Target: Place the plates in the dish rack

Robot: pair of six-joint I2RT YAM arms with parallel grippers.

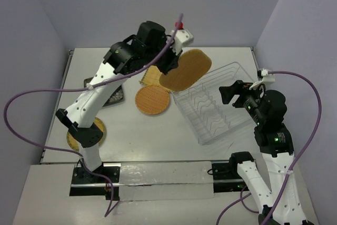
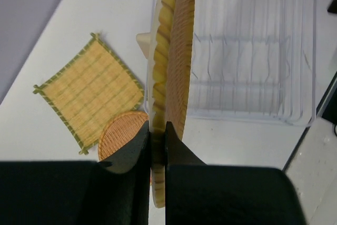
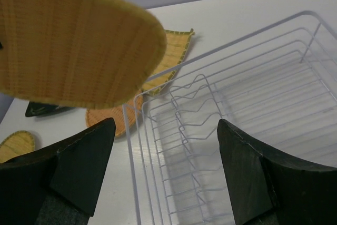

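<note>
My left gripper [image 1: 172, 66] is shut on the rim of a rounded-square woven plate [image 1: 186, 70] and holds it in the air at the far-left corner of the wire dish rack [image 1: 213, 104]. In the left wrist view the plate [image 2: 171, 51] stands edge-on between my jaws [image 2: 157, 135]. A round woven plate [image 1: 152, 99] and a fringed square plate [image 1: 150, 76] lie on the table left of the rack. A dark square plate [image 1: 114, 95] and a second round plate [image 1: 87, 136] lie partly under the left arm. My right gripper [image 1: 225, 94] is open and empty over the rack [image 3: 237, 119].
The rack holds no plates and sits at an angle on the right half of the table. The right wrist view shows the held plate [image 3: 68, 40] above the rack's left rim. Purple cables loop off both arms. Grey walls close in the table.
</note>
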